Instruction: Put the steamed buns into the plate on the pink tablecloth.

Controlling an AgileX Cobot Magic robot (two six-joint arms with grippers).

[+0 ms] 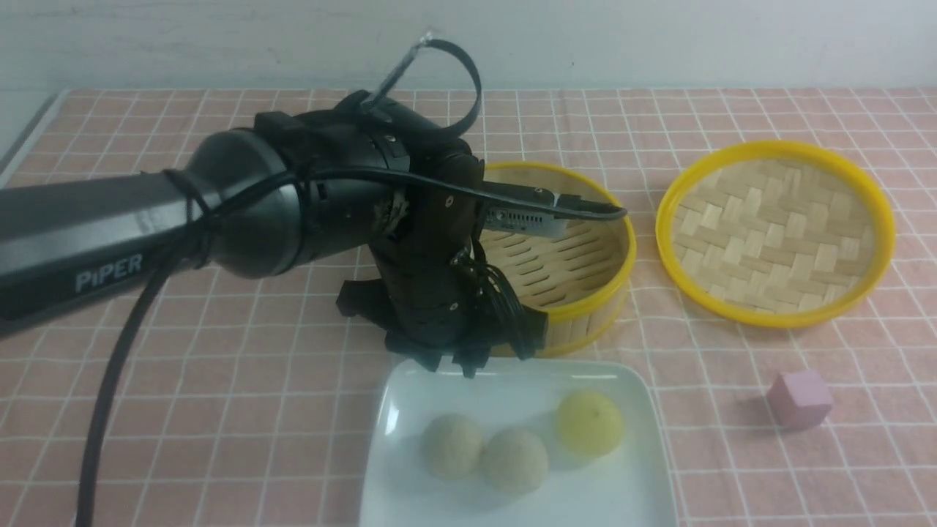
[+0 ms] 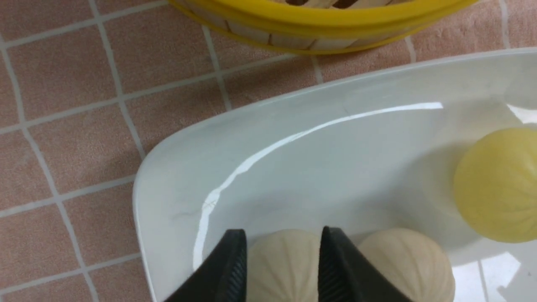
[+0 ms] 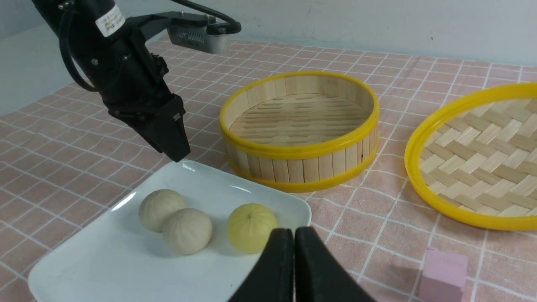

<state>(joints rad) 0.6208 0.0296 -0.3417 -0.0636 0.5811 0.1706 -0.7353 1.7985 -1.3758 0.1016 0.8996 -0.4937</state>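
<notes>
Three steamed buns lie in the white square plate [image 1: 395, 399] on the pink tablecloth [image 1: 219, 380]: two beige buns [image 1: 452, 446] [image 1: 514, 460] touching each other and a yellow bun [image 1: 590, 422]. My left gripper [image 1: 448, 364] hangs above the plate's far edge and points down. In the left wrist view its fingers [image 2: 230, 268] stand apart with nothing gripped, and a beige bun [image 2: 283, 268] shows below the gap. My right gripper [image 3: 293, 230] is shut and empty, near the plate's corner [image 3: 300, 209]. It does not show in the front view.
A round bamboo steamer basket [image 1: 564, 249] with a yellow rim stands just behind the plate, with nothing in it. Its woven lid [image 1: 776, 230] lies to the right. A small pink cube [image 1: 799, 399] sits right of the plate.
</notes>
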